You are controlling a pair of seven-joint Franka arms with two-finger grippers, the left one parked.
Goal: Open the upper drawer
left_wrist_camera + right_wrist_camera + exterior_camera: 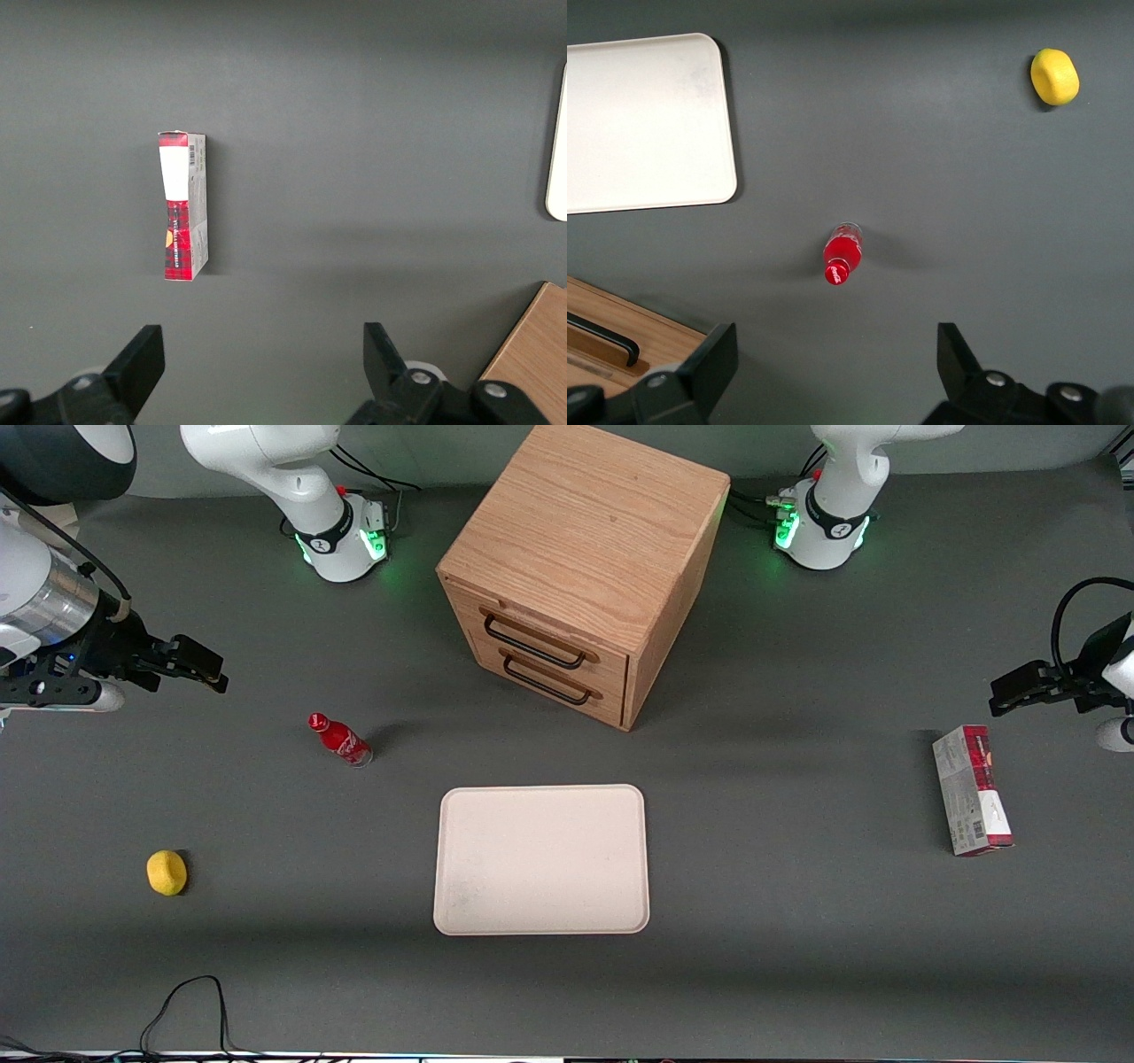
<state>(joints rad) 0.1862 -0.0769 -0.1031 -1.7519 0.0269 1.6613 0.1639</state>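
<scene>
A: State the position of the upper drawer (539,640).

B: It is the top 1 of 2 in the oak cabinet (585,540), which stands on the grey bench (797,921) midway between the arms' ends and farther from the front camera than the tray (541,859). Its front sits flush with the cabinet face, closed. The black wire handle (532,645) runs along that front, untouched. The lower drawer (554,680) sits directly beneath, also flush, with a matching handle.

A: And the pincer (199,664)?

B: Raised above the bench toward the working arm's end, well apart from the cabinet. Its 2 fingers (713,359) stand spread, released, with nothing between them. In the wrist view a corner of the cabinet and 1 end of a black handle show beside 1 finger.

A: Other items on the bench?

B: A red bottle (340,740) stands upright in front of the cabinet, off toward the working arm's end, between pincer and tray. A yellow lemon-like object (166,872) lies nearer the front camera than the bottle. The tray is pale, rectangular, bare. A red and grey carton (971,790) lies flat toward the parked arm's end.
</scene>
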